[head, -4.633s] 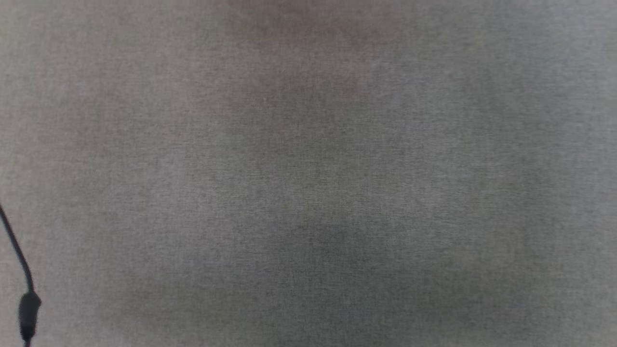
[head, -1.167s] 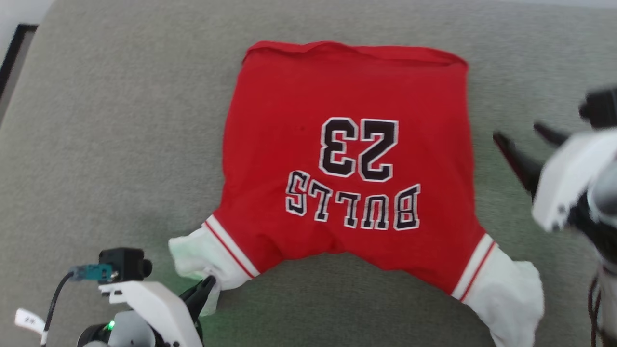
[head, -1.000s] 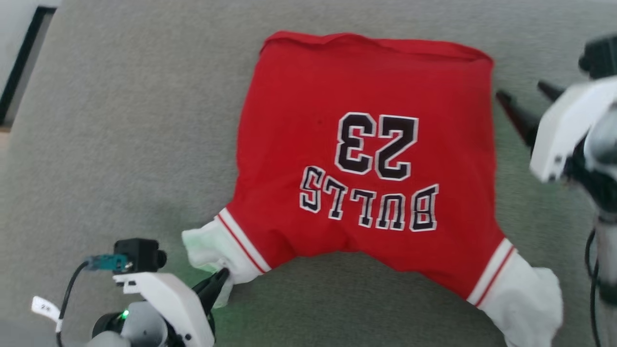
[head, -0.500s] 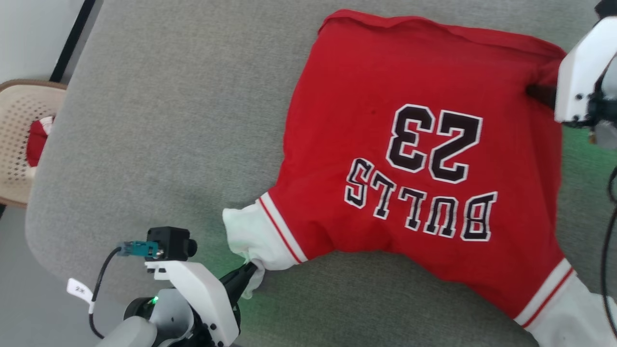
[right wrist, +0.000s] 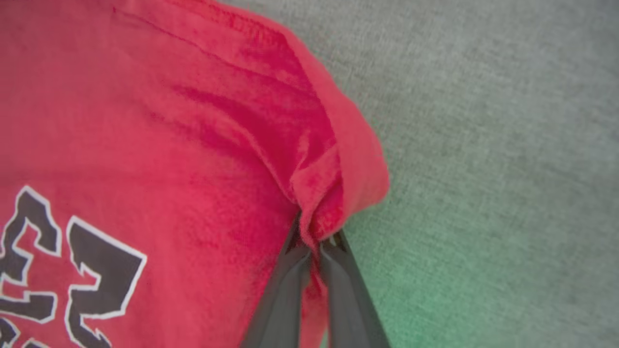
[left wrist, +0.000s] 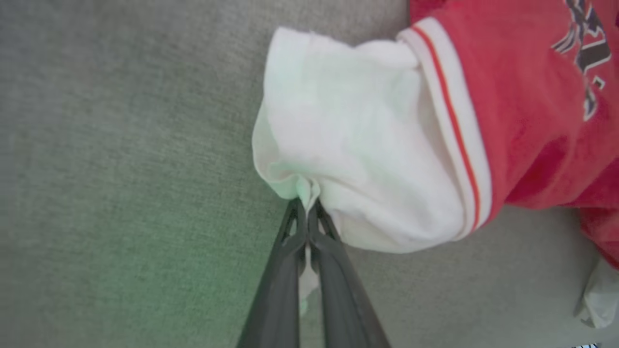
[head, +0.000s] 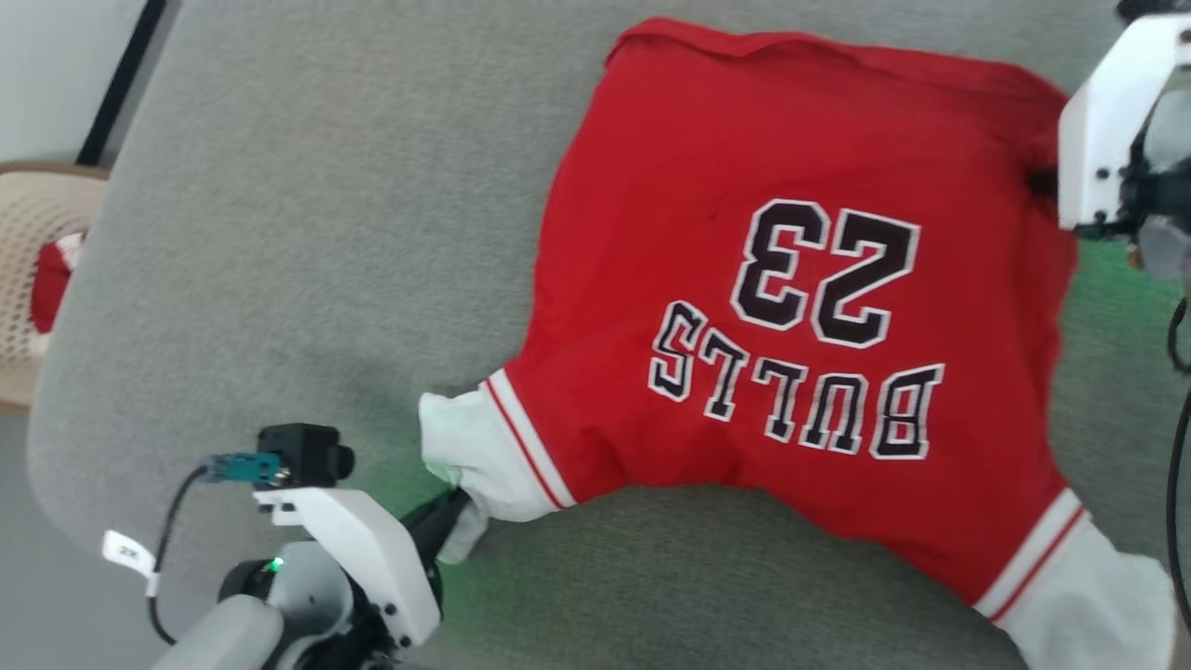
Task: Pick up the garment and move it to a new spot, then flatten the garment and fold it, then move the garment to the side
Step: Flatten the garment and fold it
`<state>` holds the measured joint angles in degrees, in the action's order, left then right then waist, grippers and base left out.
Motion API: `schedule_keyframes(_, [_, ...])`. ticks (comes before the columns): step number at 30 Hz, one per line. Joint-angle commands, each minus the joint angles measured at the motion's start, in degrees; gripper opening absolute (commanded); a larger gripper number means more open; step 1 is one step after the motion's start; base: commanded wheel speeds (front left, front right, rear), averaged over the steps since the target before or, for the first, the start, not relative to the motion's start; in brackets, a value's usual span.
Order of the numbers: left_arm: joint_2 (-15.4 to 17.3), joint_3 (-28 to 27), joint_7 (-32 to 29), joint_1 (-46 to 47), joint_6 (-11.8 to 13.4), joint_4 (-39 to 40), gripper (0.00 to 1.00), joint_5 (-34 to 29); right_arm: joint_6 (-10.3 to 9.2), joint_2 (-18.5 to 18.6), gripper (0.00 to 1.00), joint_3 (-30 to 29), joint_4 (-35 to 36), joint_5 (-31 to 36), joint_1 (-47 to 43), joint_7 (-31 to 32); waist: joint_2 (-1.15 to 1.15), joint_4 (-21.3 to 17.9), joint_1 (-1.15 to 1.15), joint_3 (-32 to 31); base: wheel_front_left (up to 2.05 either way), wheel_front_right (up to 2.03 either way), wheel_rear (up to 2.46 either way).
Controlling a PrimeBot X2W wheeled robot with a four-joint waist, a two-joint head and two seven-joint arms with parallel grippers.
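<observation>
The garment (head: 791, 307) lies spread with its print up across the centre and right of the head view, on a grey padded surface (head: 307, 214). Its hem runs along the top of the frame. One white sleeve (head: 465, 451) points to the lower left and the other reaches the lower right corner.

I judge it to be light, soft and limp. It will sag between any two holds and bunch wherever I let it go slack, so nothing here needs force. Thin knit can slide out of a narrow pinch, though, so I want my holds on doubled cloth: the sleeve cuff, the hem corner (right wrist: 338, 169) or a seam. Two holds far apart should keep it taut when I lift.

My left claw (left wrist: 305, 207), at the lower left of the head view, is closed tight on a small tuck of the white sleeve's edge, and a scrap of cloth shows between the fingers in its wrist view. My right claw (right wrist: 316, 241), at the upper right edge of the head view, is pinched shut on a gathered fold of red cloth at the hem corner. The fabric puckers towards the tips there.
</observation>
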<state>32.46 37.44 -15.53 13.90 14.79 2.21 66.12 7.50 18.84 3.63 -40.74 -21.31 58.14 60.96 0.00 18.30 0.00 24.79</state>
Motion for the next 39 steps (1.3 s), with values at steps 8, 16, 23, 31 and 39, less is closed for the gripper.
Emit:
schedule_keyframes(8, [3.67, -3.08, 1.59, -2.31, 1.92, 1.84, 0.00, 0.05, -0.02, 4.60, 0.00, 6.76, 15.05, -10.34, -9.39, 0.08, 0.00, -7.57, 0.00, -2.90, 0.00, 0.00, 0.00])
schedule_keyframes(16, [6.96, -5.08, 1.28, -4.20, 4.06, 4.70, 0.00, 0.62, -0.02, 7.59, 0.00, 5.87, 35.38, -19.43, -26.05, 7.39, 0.00, -14.21, 0.00, -5.24, 0.00, 0.00, 0.00])
schedule_keyframes(23, [7.85, -5.66, 0.72, -4.40, 4.89, 5.71, 0.00, 0.95, -0.02, 5.46, 0.00, 1.59, 45.82, -20.70, -38.67, 11.89, 0.00, -17.02, 0.00, -6.22, 0.00, 0.00, 0.00])
schedule_keyframes(31, [7.32, -5.76, 0.59, -3.72, 4.23, 5.49, 0.00, 1.68, -0.02, -0.21, 0.00, -1.92, 46.99, -15.97, -50.00, 8.68, 0.00, -17.83, 0.00, -6.29, 0.00, 0.00, 0.00])
schedule_keyframes(39, [7.48, -6.01, 1.04, -4.34, 3.68, 4.36, 0.00, 1.84, -0.03, -1.58, 1.00, -2.12, 44.95, -12.89, -49.30, 0.17, 0.00, -17.92, 0.00, -7.16, 0.00, 0.00, 0.00])
